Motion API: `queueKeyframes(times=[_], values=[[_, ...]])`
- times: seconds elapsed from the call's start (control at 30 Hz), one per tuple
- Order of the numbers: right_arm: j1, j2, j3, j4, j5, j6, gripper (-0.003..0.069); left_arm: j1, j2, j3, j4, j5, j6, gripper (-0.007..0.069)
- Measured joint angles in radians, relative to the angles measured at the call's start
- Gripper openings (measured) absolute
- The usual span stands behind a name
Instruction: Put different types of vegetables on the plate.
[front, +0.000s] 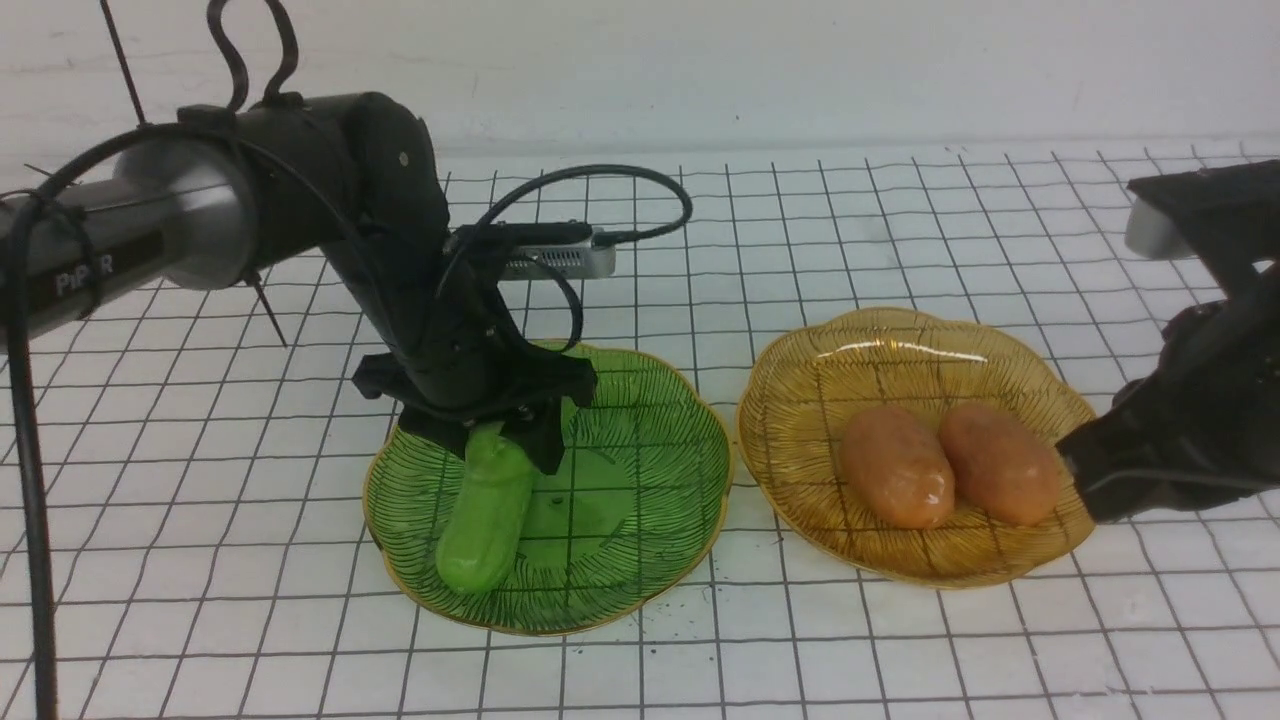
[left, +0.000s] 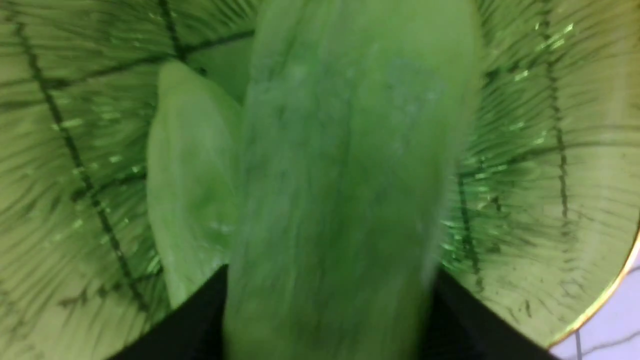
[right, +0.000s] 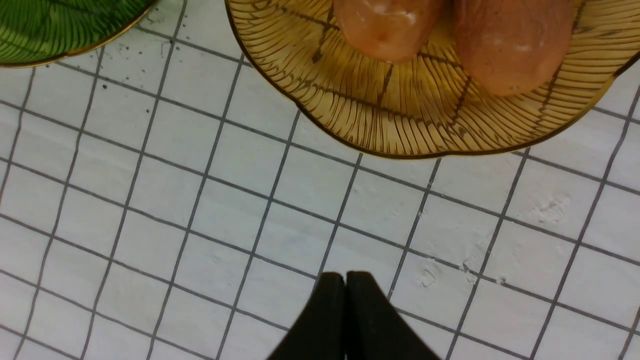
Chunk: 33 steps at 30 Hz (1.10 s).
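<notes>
White wall (front: 800, 70) behind; white bench (front: 900, 650) ruled in a black grid. Two scalloped glass plates side by side at mid-bench, rims close but apart: green plate (front: 640, 560) on the left, amber plate (front: 800, 420) on the right. Left gripper (front: 497, 440) low over the green plate, pointing down, fingers (left: 195, 325) straddling the upper end of a cucumber (front: 485, 520). Cucumber tilted, lower end down on the plate close to its near-left rim, upper end up between the fingers. From the left wrist, much blur; black fingers seen hard against both flanks of the cucumber, yet impossible to tell whether clamped on it or loose. Second cucumber (left: 190, 190) lying in the same plate just beside the first, touching or nearly so; not made out from the front. On the amber plate, left potato (front: 895, 465) and right potato (front: 998, 463), glossy orange-brown, side by side and touching, roughly parallel. Right gripper (front: 1078, 468) at the amber plate's right edge as seen from the front, but tip high above the bench, clear of the right potato. From the right wrist, its fingers pressed tight together, nothing between them, over bare bench short of the amber rim.
</notes>
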Motion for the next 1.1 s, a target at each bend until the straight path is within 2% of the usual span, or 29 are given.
queueKeyframes(times=[0.1,0.3,0.63,0.97,1.1], values=[[0.0,0.0,0.0,0.0,0.0,0.0,-0.0014,-0.002,0.0,0.0,0.0,0.044,-0.001,0.0487],[0.0,0.0,0.0,0.006,0.007,-0.003,-0.0014,-0.003,0.0,0.0,0.002,0.131,-0.002,0.0559],[0.0,-0.068,0.001,0.039,0.012,-0.003,-0.0014,-0.004,-0.037,0.0,0.005,0.135,-0.034,0.0563],[0.0,-0.425,0.001,0.036,0.032,-0.003,-0.0014,-0.004,-0.049,0.0,0.02,0.137,-0.038,0.0563],[0.0,-0.612,0.033,0.026,-0.002,-0.003,-0.0014,-0.004,-0.05,0.0,0.02,0.137,-0.038,0.0537]])
